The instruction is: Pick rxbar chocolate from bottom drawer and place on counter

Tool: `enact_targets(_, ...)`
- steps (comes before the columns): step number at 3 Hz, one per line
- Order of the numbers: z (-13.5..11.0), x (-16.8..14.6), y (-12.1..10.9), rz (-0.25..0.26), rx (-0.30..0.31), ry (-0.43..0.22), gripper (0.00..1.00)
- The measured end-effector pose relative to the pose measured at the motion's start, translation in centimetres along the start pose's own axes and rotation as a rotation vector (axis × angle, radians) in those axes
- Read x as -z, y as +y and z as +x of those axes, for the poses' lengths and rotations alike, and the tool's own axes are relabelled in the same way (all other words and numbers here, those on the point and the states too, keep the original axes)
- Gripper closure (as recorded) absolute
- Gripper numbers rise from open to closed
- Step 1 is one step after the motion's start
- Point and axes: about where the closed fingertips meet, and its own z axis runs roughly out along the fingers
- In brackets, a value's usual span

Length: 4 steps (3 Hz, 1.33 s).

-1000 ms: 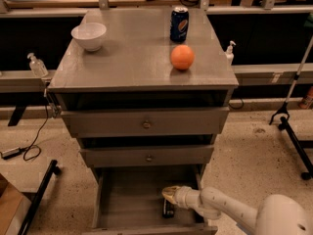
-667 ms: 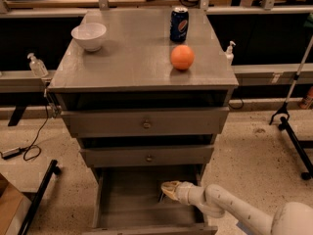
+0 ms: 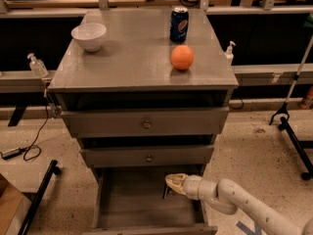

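Observation:
The bottom drawer (image 3: 129, 202) is pulled open below two shut knobbed drawers. My gripper (image 3: 171, 181) reaches in from the lower right and sits over the drawer's right side, just under the middle drawer. It is shut on the rxbar chocolate (image 3: 166, 193), a small dark bar that hangs from the fingertips above the drawer floor. The counter (image 3: 132, 62) is the grey cabinet top above.
On the counter stand a white bowl (image 3: 88, 35) at the back left, a blue soda can (image 3: 179, 24) at the back and an orange (image 3: 182, 57) in front of it. Sanitizer bottles (image 3: 37, 65) (image 3: 229, 51) flank the cabinet. A black stand (image 3: 293, 131) is on the right.
The gripper has risen from the drawer floor and drawn back a little, and the dark bar has come up with it.

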Motion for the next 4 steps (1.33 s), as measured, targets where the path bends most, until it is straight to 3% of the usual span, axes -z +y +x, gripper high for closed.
enact_targets(3,-9.6,10.4,4.0,-0.097,0.021,-0.045,1.00)
enact_targets(4,-15.3,14.1,3.5,-0.081,0.074,-0.050,1.00)
